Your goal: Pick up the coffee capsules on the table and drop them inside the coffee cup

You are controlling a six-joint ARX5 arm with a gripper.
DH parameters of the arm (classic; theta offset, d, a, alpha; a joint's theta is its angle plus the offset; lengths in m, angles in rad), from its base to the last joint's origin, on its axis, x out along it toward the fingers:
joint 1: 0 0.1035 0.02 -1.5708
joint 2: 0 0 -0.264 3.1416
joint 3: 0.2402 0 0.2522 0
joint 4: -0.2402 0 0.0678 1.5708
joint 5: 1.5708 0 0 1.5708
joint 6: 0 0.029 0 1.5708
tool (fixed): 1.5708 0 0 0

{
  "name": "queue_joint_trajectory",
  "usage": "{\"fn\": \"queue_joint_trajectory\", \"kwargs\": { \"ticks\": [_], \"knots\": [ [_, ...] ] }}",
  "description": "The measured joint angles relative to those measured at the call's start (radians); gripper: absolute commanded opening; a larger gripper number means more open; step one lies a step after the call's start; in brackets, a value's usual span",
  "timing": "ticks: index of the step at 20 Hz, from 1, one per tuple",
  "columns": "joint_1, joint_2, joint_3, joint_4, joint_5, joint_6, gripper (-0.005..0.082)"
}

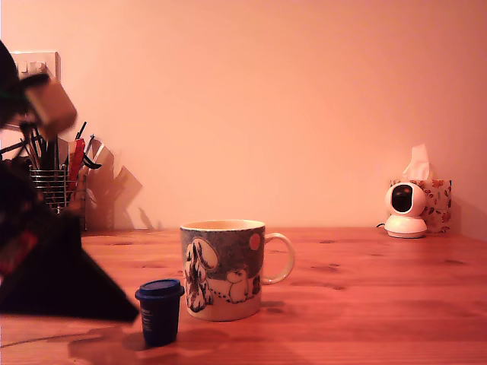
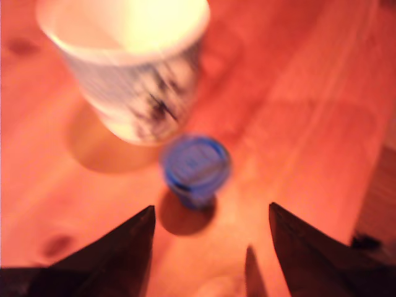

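My jaws are spread wide and hold nothing; in the wrist view the gripper (image 2: 210, 226) shows two dark fingers (image 2: 124, 250) with bare wood between them. The coffee capsule (image 1: 160, 311) stands upright on the desk (image 1: 365, 304), its flat lid on top, just beside the coffee cup (image 1: 222, 269) on the exterior view's left. I cannot tell if they touch. The cup is upright, its handle toward the exterior view's right, its mouth open. In the wrist view the capsule sits ahead of my fingertips, apart from them and roughly between their lines. To the exterior view's right of the cup the desk is bare wood up to a small white camera (image 1: 405, 209) and a tissue box (image 1: 435, 201) by the wall. A wire utensil holder (image 1: 53, 182) stands far at the left.
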Motion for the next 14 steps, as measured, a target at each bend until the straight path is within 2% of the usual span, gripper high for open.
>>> {"fn": "queue_joint_trajectory", "kwargs": {
  "ticks": [14],
  "knots": [
    [-0.014,0.179,0.130,-0.014,-0.005,0.006,0.0528]
  ]
}}
